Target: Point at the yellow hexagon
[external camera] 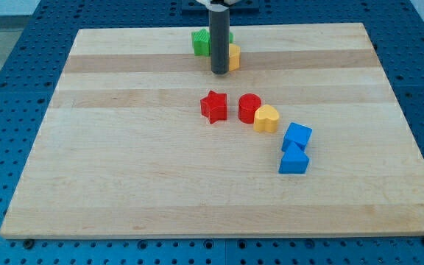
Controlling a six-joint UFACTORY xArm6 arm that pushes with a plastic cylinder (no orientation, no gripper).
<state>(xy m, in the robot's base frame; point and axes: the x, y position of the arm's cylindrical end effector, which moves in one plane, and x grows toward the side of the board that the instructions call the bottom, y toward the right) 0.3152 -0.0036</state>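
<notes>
The yellow hexagon (233,56) sits near the board's top edge, partly hidden behind my rod. My tip (218,71) rests on the board just at the hexagon's lower left, touching or nearly touching it. A green block (199,41) lies behind the rod, to the hexagon's upper left; its shape is partly hidden.
A red star (213,107), a red cylinder (249,108) and a yellow heart (267,118) stand in a row at the board's middle. A blue cube (297,136) and a blue triangular block (294,160) lie to their lower right. The wooden board (124,162) lies on a blue perforated table.
</notes>
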